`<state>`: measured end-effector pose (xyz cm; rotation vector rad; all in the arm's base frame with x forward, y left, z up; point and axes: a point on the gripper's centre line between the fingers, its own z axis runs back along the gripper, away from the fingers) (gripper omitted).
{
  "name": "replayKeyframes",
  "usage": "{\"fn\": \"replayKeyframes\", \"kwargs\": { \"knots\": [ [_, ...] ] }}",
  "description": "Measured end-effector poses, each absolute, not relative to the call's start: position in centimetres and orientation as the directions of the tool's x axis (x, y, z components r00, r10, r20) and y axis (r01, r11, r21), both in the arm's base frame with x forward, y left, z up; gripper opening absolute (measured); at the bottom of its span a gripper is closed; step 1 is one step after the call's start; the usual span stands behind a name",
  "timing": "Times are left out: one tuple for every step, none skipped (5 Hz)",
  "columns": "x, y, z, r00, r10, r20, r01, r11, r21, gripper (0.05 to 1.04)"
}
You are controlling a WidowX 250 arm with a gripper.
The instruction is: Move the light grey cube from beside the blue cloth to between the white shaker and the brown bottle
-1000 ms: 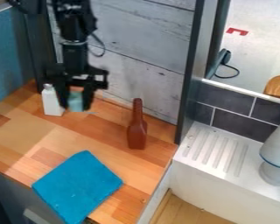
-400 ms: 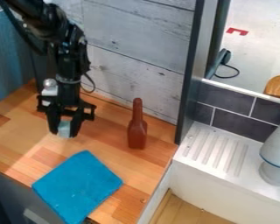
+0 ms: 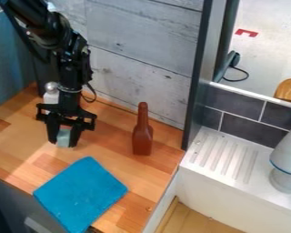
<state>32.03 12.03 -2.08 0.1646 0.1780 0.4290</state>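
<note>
The small pale-teal thing (image 3: pixel 63 137), perhaps a block or cup, is at the left of the wooden counter (image 3: pixel 111 134), with my pincer (image 3: pixel 64 141) clamped on its sides. I have just lowered it to the counter, a little nearer, so it now sits closer to the blue cloth (image 3: pixel 81 193) at the near edge. Beyond it stands a white bottle (image 3: pixel 51 97), partly behind my arm; to the right, a brown bottle (image 3: pixel 142 136) stands upright. I can't see inside either.

Small pale-teal block (image 3: pixel 63 138) – roughly upright, held in the tool (image 3: pixel 63 142) – near the blue cloth (image 3: pixel 81 193)
</note>
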Motion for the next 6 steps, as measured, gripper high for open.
{"fn": "replayKeyframes", "kwargs": {
  "knots": [
    [32.5, 12.0, -2.1, 0.893, 0.432, -0.127, -0.406, 0.895, 0.186, 0.549],
    [34.1, 11.2, -1.9, 0.901, 0.417, -0.116, -0.395, 0.902, 0.177, 0.621],
    [35.0, 10.4, -2.0, 0.908, 0.398, -0.13, -0.373, 0.91, 0.181, 0.902],
    [34.9, 10.3, -1.6, 0.9, 0.416, -0.13, -0.39, 0.902, 0.186, 1.012],
    [35.5, 9.0, 3.9, 0.913, 0.406, -0.031, -0.397, 0.905, 0.15, 1.008],
    [33.5, 6.9, 9.8, 0.918, 0.393, 0.053, -0.396, 0.911, 0.114, 1.006]
  ]
}}
